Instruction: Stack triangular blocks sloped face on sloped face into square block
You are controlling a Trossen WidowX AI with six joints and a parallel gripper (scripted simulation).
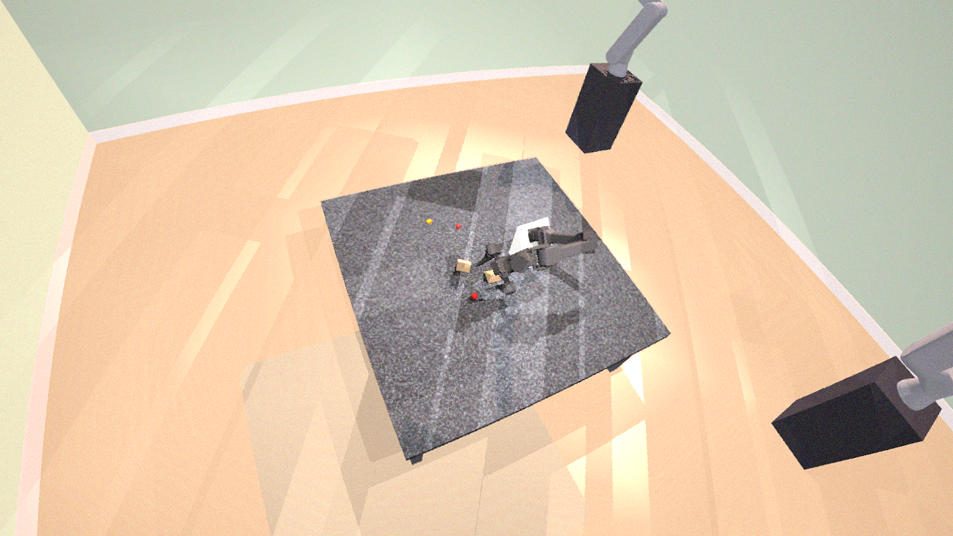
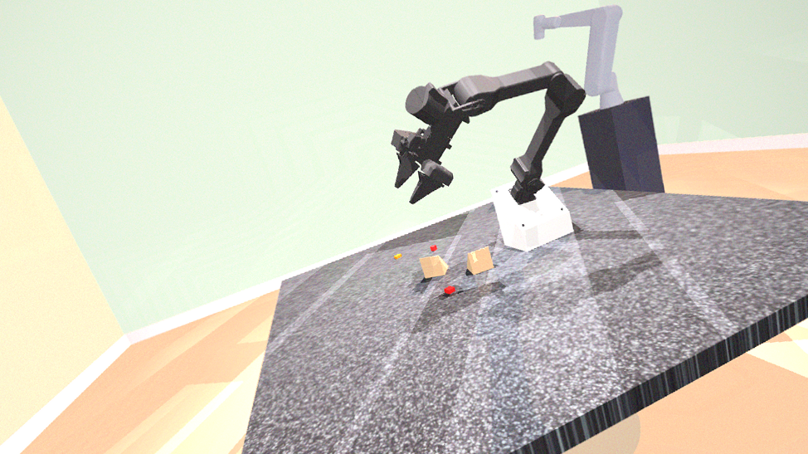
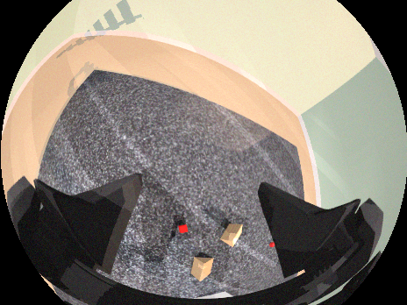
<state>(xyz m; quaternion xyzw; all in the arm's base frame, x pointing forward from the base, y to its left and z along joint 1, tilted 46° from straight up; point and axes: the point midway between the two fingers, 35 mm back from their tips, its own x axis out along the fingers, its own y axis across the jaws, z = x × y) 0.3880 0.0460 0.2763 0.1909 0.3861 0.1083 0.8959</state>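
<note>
Two tan triangular blocks stand apart on the dark speckled table (image 1: 398, 340) (image 2: 344, 379) (image 3: 153, 109). The farther block (image 1: 463, 266) (image 2: 433, 266) (image 3: 232, 235) is left of the other in the top and exterior views. The nearer block (image 1: 491, 276) (image 2: 480, 260) (image 3: 202, 268) is closer to my arm's base and shows between the fingers in the top view. Neither block rests on the other. My gripper (image 2: 403, 194) (image 3: 202, 185) is wide open and empty, tilted downward, high above the table and touching neither block. The exact lie of the sloped faces is hard to tell.
A small red block (image 1: 474, 296) (image 2: 449, 289) (image 3: 182, 229) lies near the two tan blocks. Another red block (image 1: 457, 226) (image 2: 433, 247) (image 3: 272, 244) and a yellow one (image 1: 429, 221) (image 2: 398, 256) lie farther back. The white arm base (image 2: 538, 225) stands right of the blocks.
</note>
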